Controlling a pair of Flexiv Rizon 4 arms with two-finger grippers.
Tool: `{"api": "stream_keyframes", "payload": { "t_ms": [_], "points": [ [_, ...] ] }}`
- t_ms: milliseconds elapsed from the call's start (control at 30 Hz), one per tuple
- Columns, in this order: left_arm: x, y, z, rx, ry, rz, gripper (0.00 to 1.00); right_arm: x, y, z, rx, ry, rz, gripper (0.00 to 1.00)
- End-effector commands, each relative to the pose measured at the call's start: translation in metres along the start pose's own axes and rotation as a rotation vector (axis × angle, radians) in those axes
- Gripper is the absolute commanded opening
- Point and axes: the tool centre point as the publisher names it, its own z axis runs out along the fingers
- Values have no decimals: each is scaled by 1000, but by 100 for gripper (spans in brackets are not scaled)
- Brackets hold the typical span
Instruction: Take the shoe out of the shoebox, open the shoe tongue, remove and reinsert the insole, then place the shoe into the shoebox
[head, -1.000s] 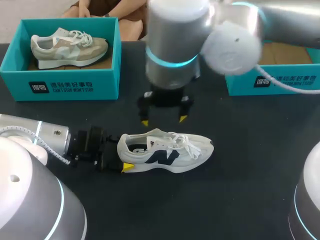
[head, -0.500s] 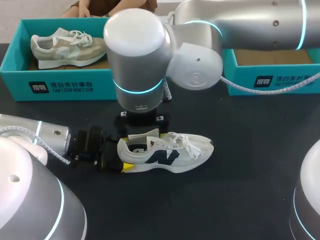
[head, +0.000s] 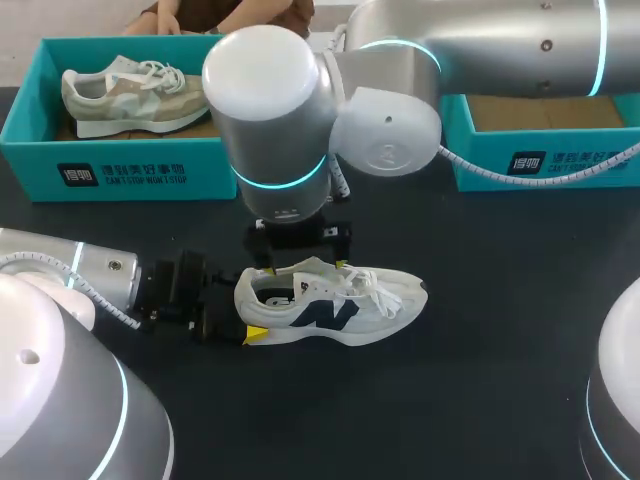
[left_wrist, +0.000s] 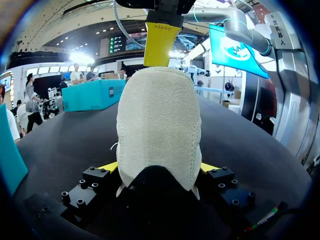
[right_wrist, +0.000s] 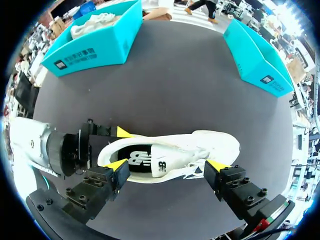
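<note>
The white shoe (head: 335, 300) with a navy logo lies on its sole mid-table, toe to the right. My left gripper (head: 243, 318) is shut on its heel (left_wrist: 157, 125), a yellow tip pressing each side. My right gripper (head: 302, 262) hangs open just above the shoe's mouth; in the right wrist view (right_wrist: 167, 167) its fingers straddle the shoe's length, from the heel to the laces. The insole (right_wrist: 142, 160) shows inside the shoe, behind the tongue. One right fingertip (left_wrist: 160, 42) shows above the heel. The open teal shoebox (head: 545, 160) stands at the back right.
A second teal shoebox (head: 120, 165) at the back left holds a beige shoe (head: 135, 92). My right arm (head: 450, 50) crosses the back of the table above the boxes. Bare black tabletop lies in front of and to the right of the shoe.
My right arm has swung left and come down, bringing its open gripper from behind the shoe to just over its mouth. The left gripper and the shoe have stayed put.
</note>
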Motion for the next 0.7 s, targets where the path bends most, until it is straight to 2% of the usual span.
{"api": "stream_keyframes", "payload": {
  "t_ms": [33, 233, 500, 700],
  "points": [
    [2, 4, 5, -3, 1, -1, 0, 11, -10, 9, -9, -52, 62, 100],
    [2, 4, 5, -3, 1, -1, 0, 14, -13, 19, -14, -136, 74, 100],
    [2, 4, 5, -3, 1, -1, 0, 17, -12, 34, -16, -197, 108, 100],
    [2, 4, 5, -3, 1, -1, 0, 14, -14, 42, -8, -250, 125, 100]
  ]
}}
